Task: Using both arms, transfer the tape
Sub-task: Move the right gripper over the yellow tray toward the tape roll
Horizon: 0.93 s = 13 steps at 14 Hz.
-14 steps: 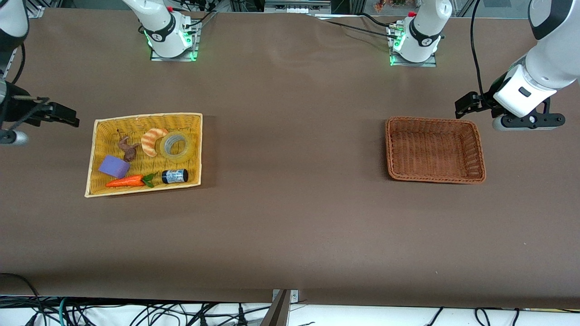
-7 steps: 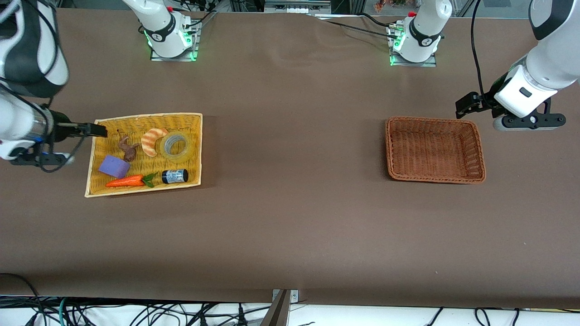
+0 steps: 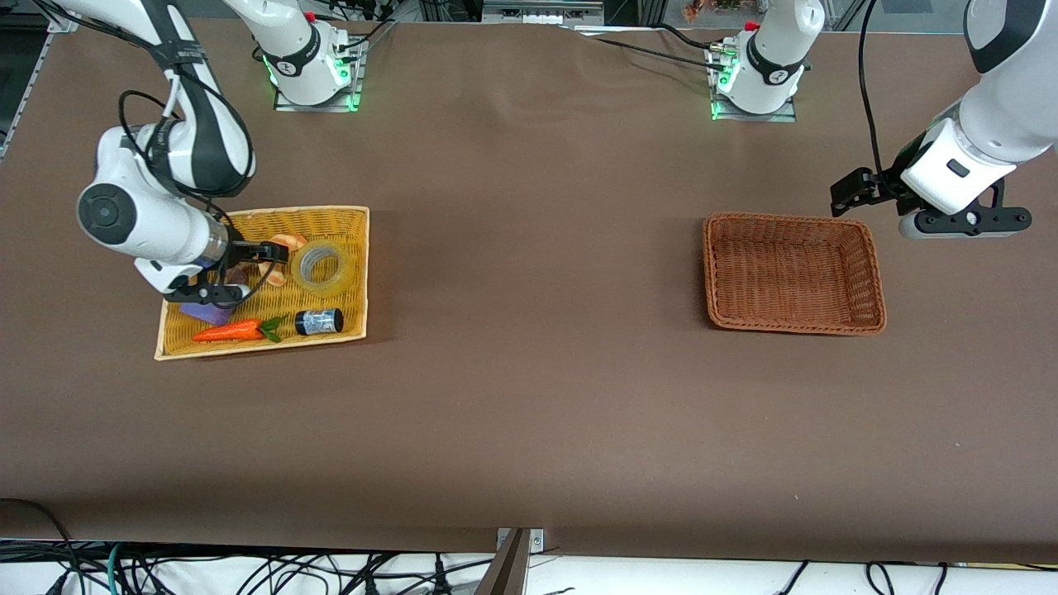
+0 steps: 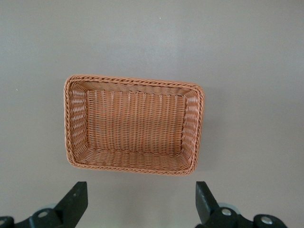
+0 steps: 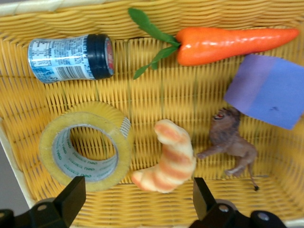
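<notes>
My yellow basket [image 3: 354, 273] is holding the tape [image 3: 321, 267], a croissant [image 5: 168, 159], a jar [image 3: 319, 321], a carrot [image 3: 227, 332], a purple block [image 5: 266, 90] and a toy lion [image 5: 232, 142]. The brown basket [image 3: 872, 281] is sitting bare. My right hand [image 3: 269, 252], spread, is now hovering over the croissant, having swung in from the desk [image 3: 529, 413] edge. My left hand [image 3: 851, 192], spread, is waiting beside the brown basket.

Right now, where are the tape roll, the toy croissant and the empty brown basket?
tape roll [image 5: 85, 145]: right wrist view, on its yellowish outer band.
toy croissant [image 5: 172, 161]: right wrist view, mid-curve.
brown basket [image 4: 134, 126]: left wrist view, on its bare woven floor.
</notes>
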Tool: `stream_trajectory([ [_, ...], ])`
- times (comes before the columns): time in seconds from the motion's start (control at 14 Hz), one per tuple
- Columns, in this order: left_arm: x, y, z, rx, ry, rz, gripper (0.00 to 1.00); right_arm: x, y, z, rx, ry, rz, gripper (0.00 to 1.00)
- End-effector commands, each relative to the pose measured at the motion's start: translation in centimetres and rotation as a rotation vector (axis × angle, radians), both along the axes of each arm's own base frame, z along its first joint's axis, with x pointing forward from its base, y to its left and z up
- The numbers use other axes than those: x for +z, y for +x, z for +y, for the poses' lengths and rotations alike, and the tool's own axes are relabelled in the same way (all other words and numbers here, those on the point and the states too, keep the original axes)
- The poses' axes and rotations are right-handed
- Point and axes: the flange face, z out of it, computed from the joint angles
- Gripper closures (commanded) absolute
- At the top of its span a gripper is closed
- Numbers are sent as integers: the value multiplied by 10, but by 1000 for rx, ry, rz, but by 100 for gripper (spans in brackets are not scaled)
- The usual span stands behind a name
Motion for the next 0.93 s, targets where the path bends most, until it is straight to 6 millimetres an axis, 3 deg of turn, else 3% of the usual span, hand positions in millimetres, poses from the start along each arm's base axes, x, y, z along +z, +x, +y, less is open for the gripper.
stream_trajectory([
  [0.0, 4, -2, 0, 3, -12, -10, 0, -15, -20, 0, -12, 1, -49, 0],
  [0.29, 4, -2, 0, 2, -12, -10, 0, -50, -38, 2, -8, 13, -87, 0],
  [0.86, 4, -2, 0, 2, -12, -10, 0, -80, -42, 9, 1, 32, -116, 0],
])
